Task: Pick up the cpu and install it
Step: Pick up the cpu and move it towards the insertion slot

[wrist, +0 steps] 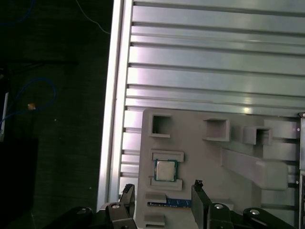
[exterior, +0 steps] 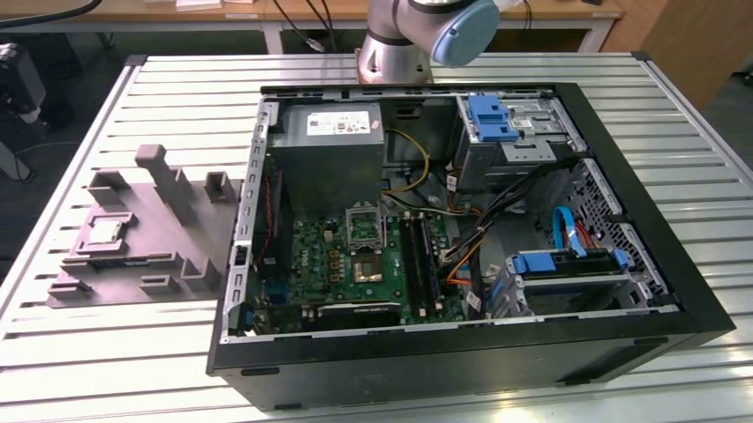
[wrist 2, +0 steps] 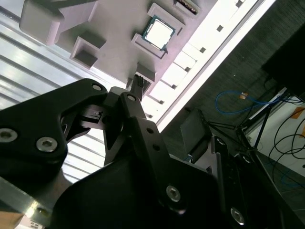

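Observation:
The cpu (wrist: 165,170) is a small square chip with a silvery top. It lies flat in a recess of the grey fixture plate (wrist: 209,157) and also shows in the second wrist view (wrist 2: 159,32). In the exterior view the cpu (exterior: 104,231) sits on that plate (exterior: 153,238), at the view's left of the open computer case (exterior: 471,352). My gripper (wrist: 162,186) hangs well above the plate, open, with nothing between its fingers. One black fingertip (wrist 2: 137,80) points toward the chip. The green motherboard (exterior: 341,273) lies inside the case with its socket (exterior: 365,225).
The plate and case rest on a slatted aluminium table (exterior: 118,370). The table's edge (wrist: 112,119) runs close beside the plate, with dark floor and cables beyond it. Raised blocks (exterior: 159,163) stand on the plate. Drive cages with blue latches (exterior: 492,119) and cables crowd the case.

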Action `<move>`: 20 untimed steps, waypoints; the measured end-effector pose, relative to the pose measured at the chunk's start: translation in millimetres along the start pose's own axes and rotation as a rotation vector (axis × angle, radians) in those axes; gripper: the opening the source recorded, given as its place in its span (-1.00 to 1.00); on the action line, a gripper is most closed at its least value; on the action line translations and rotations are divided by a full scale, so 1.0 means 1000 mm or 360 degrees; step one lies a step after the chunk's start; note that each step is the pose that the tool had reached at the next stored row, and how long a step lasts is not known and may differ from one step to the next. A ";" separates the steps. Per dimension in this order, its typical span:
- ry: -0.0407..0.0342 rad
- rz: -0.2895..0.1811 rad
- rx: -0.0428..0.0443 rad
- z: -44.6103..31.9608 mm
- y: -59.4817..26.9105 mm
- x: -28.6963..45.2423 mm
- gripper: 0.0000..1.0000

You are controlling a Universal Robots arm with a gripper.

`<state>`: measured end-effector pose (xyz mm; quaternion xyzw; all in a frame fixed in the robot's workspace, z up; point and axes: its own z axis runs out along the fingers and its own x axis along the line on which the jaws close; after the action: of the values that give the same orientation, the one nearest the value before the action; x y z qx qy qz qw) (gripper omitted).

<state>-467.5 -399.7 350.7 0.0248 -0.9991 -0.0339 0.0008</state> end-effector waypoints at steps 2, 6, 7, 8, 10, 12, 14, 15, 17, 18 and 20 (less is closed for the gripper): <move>0.0000 0.0000 0.0000 0.0006 -0.0001 0.0000 0.18; 0.0000 0.0000 0.0000 0.0032 -0.0002 0.0000 0.18; 0.0000 0.0000 0.0000 0.0033 -0.0002 0.0000 0.18; 0.0000 0.0000 0.0000 0.0034 -0.0002 0.0000 0.18; 0.0000 0.0000 0.0000 0.0039 -0.0003 0.0000 0.18; 0.0000 0.0000 0.0000 0.0049 -0.0003 0.0000 0.18; 0.0000 0.0000 0.0000 0.0055 -0.0004 0.0000 0.18; 0.0000 0.0000 0.0000 0.0055 -0.0004 0.0000 0.18; -0.0001 0.0000 0.0000 0.0057 -0.0004 0.0007 0.18; 0.0000 0.0000 0.0000 0.0057 -0.0004 0.0011 0.18; 0.0000 0.0000 0.0000 0.0058 -0.0004 0.0011 0.18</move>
<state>-468.6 -399.8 344.9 0.0249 -0.9991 -0.0339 0.0008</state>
